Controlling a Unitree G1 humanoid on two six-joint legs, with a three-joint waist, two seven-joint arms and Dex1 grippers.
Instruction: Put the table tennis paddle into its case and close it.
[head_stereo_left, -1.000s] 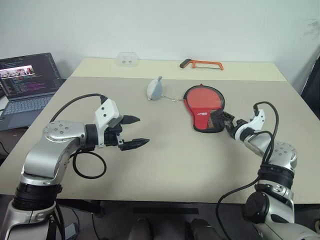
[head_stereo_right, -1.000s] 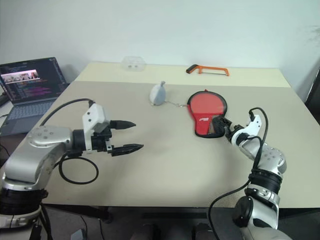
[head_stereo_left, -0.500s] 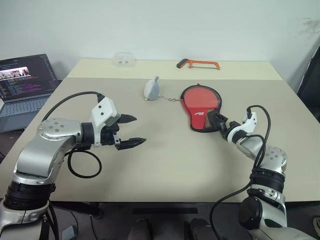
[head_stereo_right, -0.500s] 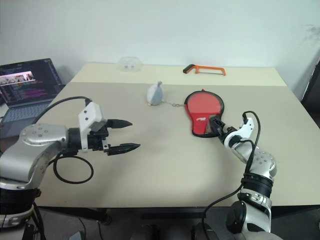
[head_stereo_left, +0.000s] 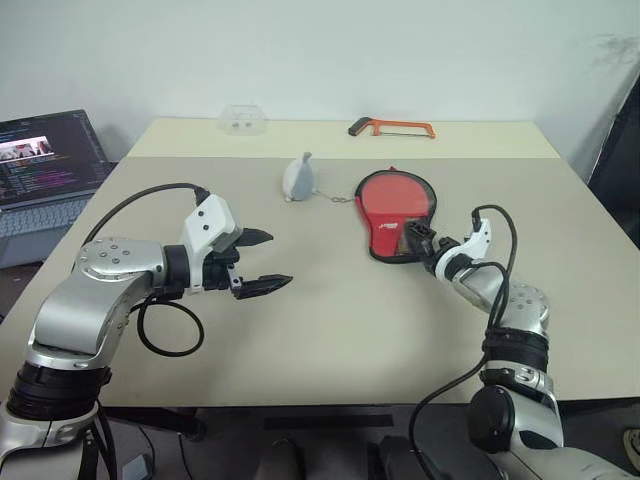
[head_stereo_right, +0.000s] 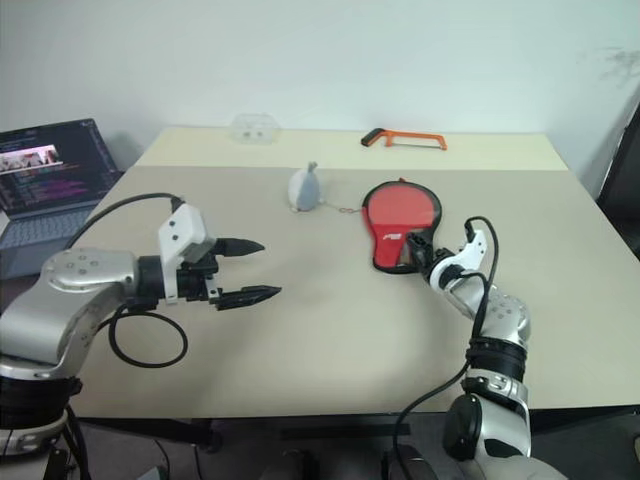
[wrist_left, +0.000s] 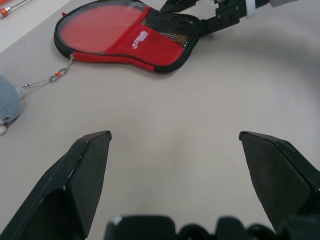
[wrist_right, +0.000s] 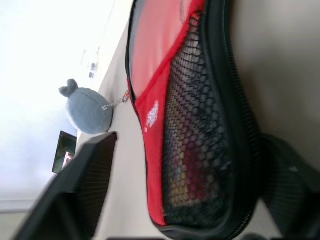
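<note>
The case (head_stereo_left: 383, 222) lies flat on the table, right of centre, with its red and mesh side up. The table tennis paddle (wrist_left: 100, 22) is inside it: the red face shows through the clear panel and the handle shows dimly behind the mesh (wrist_right: 192, 160). My right gripper (head_stereo_left: 415, 238) is at the case's narrow end. Its fingers stand open on either side of that end, one close against the black edging, the other a little apart. My left gripper (head_stereo_left: 278, 260) hovers open over bare table left of centre, holding nothing.
A small grey plush toy on a chain lies just left of the case's round end. An orange hacksaw (head_stereo_left: 392, 127) and a clear plastic box (head_stereo_left: 244, 118) sit near the far edge. A laptop (head_stereo_left: 45, 165) stands off the table's left side.
My right gripper has moved only a little left at the case's narrow end, and straddles it. The left arm has stayed put. The camera view has shifted slightly.
</note>
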